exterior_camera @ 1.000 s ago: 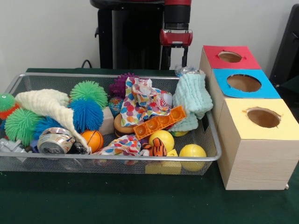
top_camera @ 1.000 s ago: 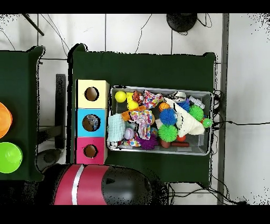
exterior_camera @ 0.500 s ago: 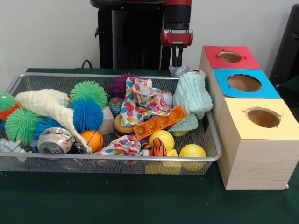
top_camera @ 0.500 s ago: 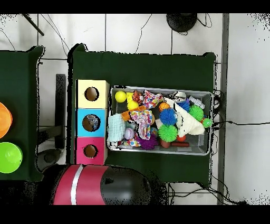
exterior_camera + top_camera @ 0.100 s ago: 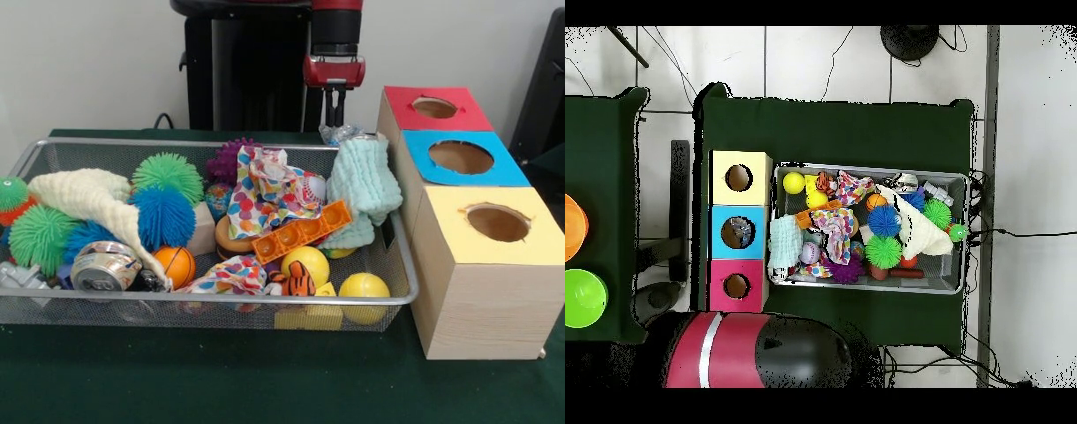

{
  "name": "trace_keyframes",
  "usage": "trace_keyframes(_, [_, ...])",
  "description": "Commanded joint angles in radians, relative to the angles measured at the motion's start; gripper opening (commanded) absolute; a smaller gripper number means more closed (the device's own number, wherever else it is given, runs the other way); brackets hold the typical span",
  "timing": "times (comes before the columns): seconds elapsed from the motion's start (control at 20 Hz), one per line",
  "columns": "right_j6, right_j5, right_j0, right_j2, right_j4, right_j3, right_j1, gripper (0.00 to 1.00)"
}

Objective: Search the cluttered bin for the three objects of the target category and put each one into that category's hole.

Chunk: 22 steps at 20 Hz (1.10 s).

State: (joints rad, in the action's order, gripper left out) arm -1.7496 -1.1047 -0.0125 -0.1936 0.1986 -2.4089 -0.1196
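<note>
Pincer [image 5: 335, 113] pressed together behind mesh bin [image 5: 265, 300] crammed with toys, cloths.

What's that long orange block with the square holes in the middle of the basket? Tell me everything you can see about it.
The orange block looks like hard plastic, a long bar with a row of four square open cells along its top. It lies tilted, its right end raised toward the light green towel. It rests on the polka-dot cloth, above a yellow ball. In the overhead view it shows as an orange strip.
</note>
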Motion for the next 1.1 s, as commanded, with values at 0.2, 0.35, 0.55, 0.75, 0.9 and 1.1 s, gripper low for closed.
trace_keyframes(0.2, [-0.22,0.125,0.032,0.081,0.002,0.064,0.03,1.0])
trace_keyframes(0.35, [-0.226,0.121,0.037,0.088,0.01,0.065,0.034,1.0])
trace_keyframes(0.55, [-0.224,0.132,0.039,0.098,0.012,0.067,0.027,1.0])
trace_keyframes(0.75, [-0.21,0.175,0.053,0.101,0.017,0.046,-0.026,1.0])
trace_keyframes(0.9, [-0.177,0.268,0.07,0.102,0.016,-0.017,-0.154,1.0])
trace_keyframes(1.1, [-0.137,0.408,0.096,0.101,0.023,-0.1,-0.342,1.0])
